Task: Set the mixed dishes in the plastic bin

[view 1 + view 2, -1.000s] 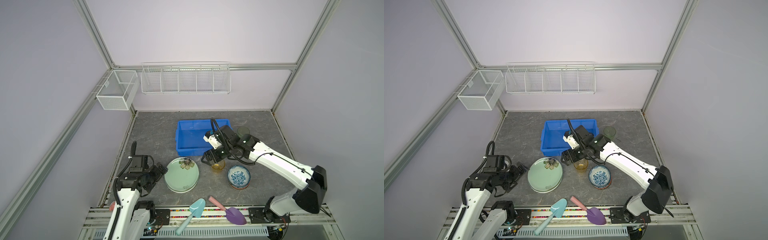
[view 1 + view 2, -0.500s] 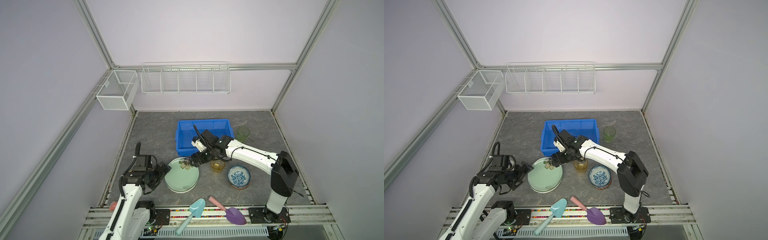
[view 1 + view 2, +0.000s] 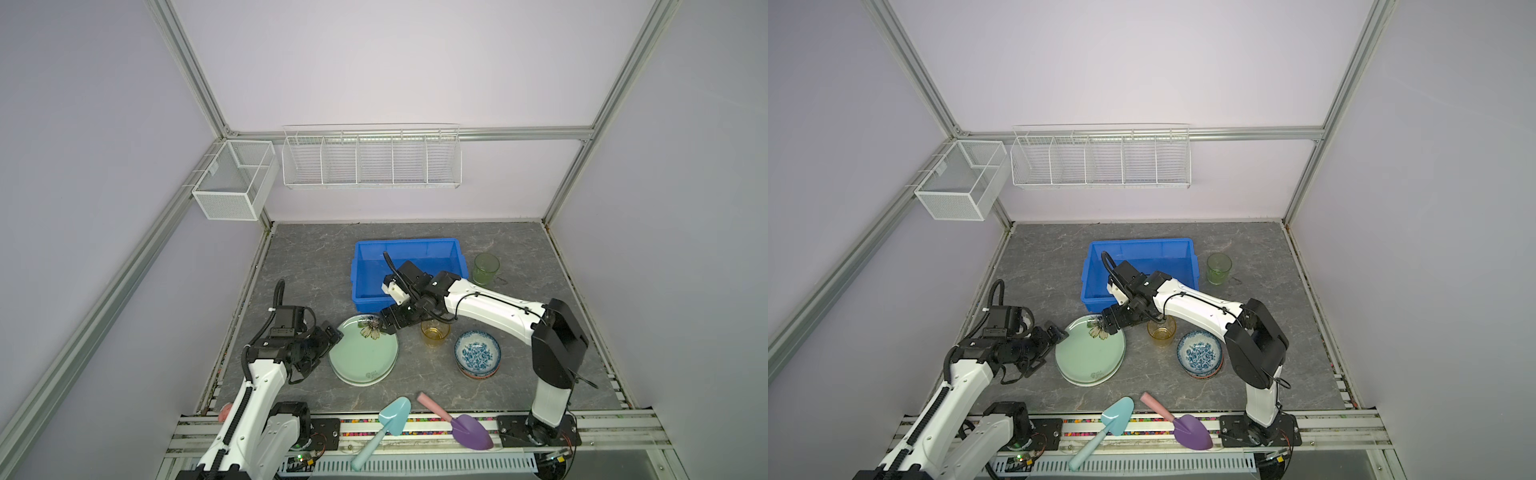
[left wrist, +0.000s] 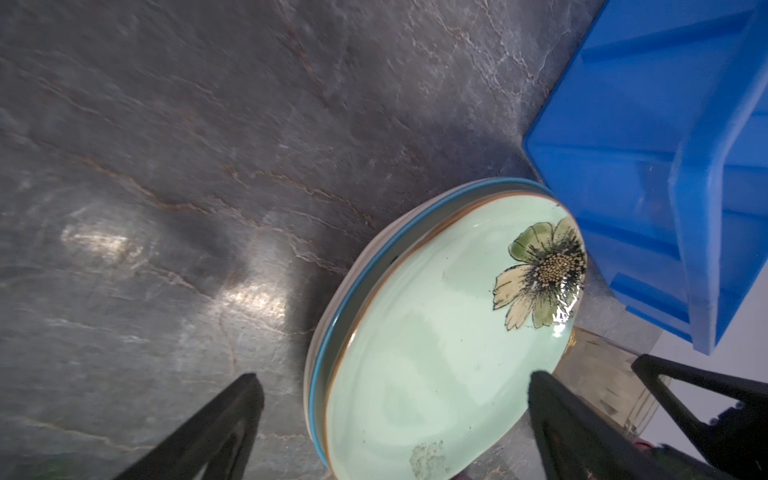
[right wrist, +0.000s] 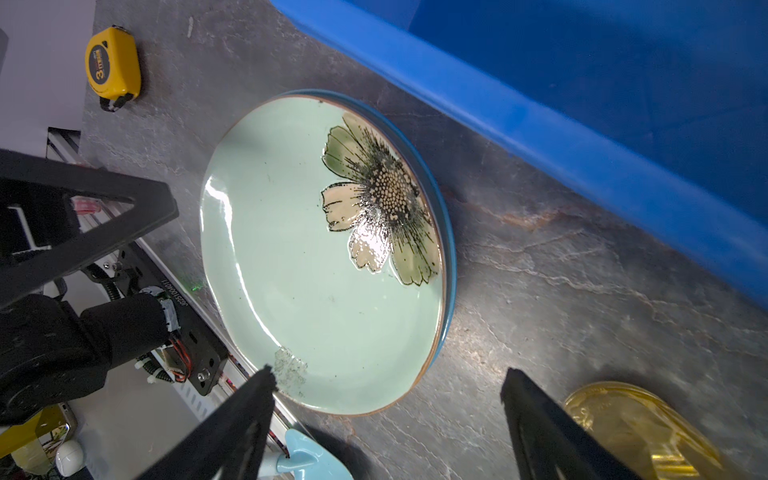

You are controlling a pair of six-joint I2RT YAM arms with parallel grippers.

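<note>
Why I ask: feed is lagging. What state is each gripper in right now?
Left gripper: open, holding nothing, by the green plate.
Right gripper: open, holding nothing, by that plate.

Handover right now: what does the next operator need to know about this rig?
Grippers: left gripper open, holding nothing, at the edge of the green floral plate nearest its own arm. The right gripper is open, holding nothing, over that plate's flower side.
Things: the plate tops other plates in front of the blue bin. To its right stand the amber tumbler and the blue-white bowl, which sits on another bowl. The green tumbler stands beside the bin's right wall.
Done: no dish shows in the bin; the right arm hides part of it.
Left: every dish.
</note>
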